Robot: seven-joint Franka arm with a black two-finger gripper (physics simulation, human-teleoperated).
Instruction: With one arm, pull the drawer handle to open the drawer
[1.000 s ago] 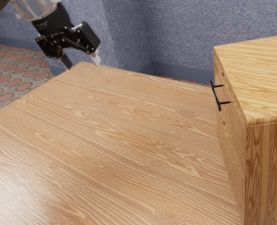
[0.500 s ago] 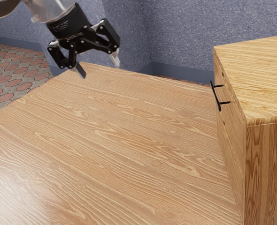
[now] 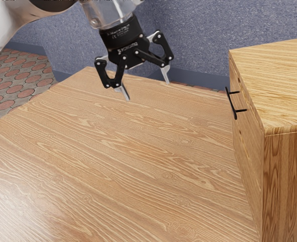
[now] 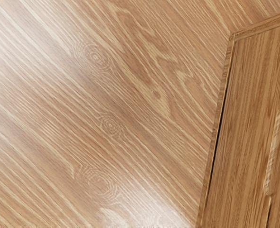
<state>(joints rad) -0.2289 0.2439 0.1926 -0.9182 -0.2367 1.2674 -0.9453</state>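
Our jaws hang wide apart over the worktop (image 3: 113,161), nowhere near the drawer handle (image 3: 234,105) on the cabinet (image 3: 277,85) front at the exterior view's right. Thin stiff bar, probably slick, so we'd clamp its middle and pull straight.

Arm (image 3: 105,10) reached in from exterior view's upper left; gripper (image 3: 146,87) hung tilted, fingers (image 3: 123,92) spread wide, tips down.

Bench (image 3: 113,151): pale wood, bold grain, smooth with a soft sheen.
Cabinet (image 3: 274,80): same grained wood, matt.
Handle (image 3: 232,105): thin, black, looks like metal.
Claw (image 3: 146,87): black matt body, paler fingertips.
Wall (image 3: 214,30): blue-grey, rough, speckled.
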